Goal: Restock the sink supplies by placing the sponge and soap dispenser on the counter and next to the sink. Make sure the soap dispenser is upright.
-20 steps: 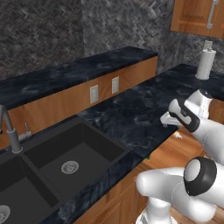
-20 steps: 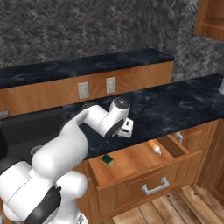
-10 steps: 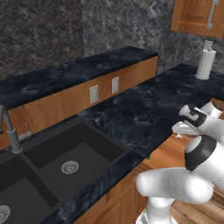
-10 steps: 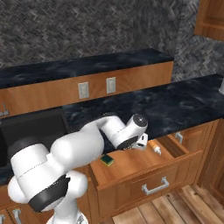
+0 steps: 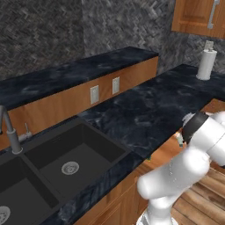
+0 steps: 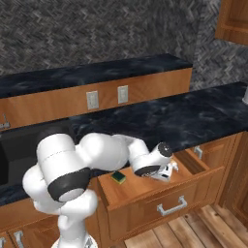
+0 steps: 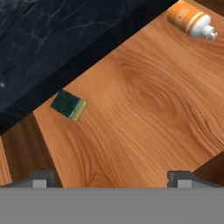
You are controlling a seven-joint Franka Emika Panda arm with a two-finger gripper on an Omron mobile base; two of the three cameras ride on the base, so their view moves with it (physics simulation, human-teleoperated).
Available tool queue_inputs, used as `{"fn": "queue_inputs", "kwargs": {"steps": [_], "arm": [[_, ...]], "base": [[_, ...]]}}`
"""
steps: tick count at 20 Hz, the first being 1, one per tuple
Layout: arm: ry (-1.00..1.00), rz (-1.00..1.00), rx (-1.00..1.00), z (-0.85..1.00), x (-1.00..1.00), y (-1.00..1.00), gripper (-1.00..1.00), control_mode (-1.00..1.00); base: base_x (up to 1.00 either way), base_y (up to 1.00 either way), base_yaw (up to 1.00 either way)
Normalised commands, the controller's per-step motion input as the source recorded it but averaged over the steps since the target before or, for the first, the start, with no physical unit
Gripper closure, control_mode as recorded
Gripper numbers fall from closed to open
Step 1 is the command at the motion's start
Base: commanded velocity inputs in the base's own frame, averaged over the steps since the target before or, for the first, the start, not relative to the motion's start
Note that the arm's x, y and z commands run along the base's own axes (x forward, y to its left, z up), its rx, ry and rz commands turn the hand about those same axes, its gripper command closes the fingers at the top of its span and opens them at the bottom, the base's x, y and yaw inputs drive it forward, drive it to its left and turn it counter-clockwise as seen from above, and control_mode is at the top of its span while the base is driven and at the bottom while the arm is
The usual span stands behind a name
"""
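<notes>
A: While hanging over the open drawer (image 6: 160, 191), gripper (image 7: 113, 177) with jaws spread wide, nothing between the fingertips (image 7: 41, 178). Seen in the right base view as well, low above the drawer floor near its middle (image 6: 167, 170).

B: Noted. Position of the sponge (image 7: 68, 105)?

A: Flat on the wooden drawer floor, green face up, yellow edge showing; close to the dark counter overhang. Also visible in the right base view at the drawer's left rear corner (image 6: 118, 178). Well apart from the fingertips.

B: And the soap dispenser (image 7: 191, 19)?

A: Lying on its side on the same drawer floor, amber body, white pump top. Far end of the hand view, apart from both sponge and gripper.

B: Surroundings?

A: Black marble counter (image 5: 145, 105) bare between the sink (image 5: 66, 162) and the paper towel roll (image 5: 206, 63). Faucet (image 5: 9, 132) behind the left basin. Two wall outlets (image 5: 94, 94) on the wooden panel behind the counter.
</notes>
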Motion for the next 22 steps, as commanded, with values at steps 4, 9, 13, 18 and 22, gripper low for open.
{"fn": "queue_inputs", "kwargs": {"steps": [4, 9, 13, 18, 22], "arm": [[0.07, 0.0, 0.05, -0.46, 0.22, -0.14, -1.0, -1.0], [0.12, 0.0, 0.01, -0.28, 0.25, 0.0, -1.0, -1.0], [0.16, 0.0, 0.0, -0.45, 0.12, -0.03, -1.0, -1.0], [0.11, 0.0, 0.0, -0.47, 0.0, -0.28, -1.0, -1.0], [0.03, 0.0, 0.02, -0.54, -0.61, -0.81, -1.0, -1.0]], "base": [[0.0, 0.0, 0.0], [0.0, 0.0, 0.0], [0.0, 0.0, 0.0], [0.0, 0.0, 0.0], [0.0, 0.0, 0.0]]}}
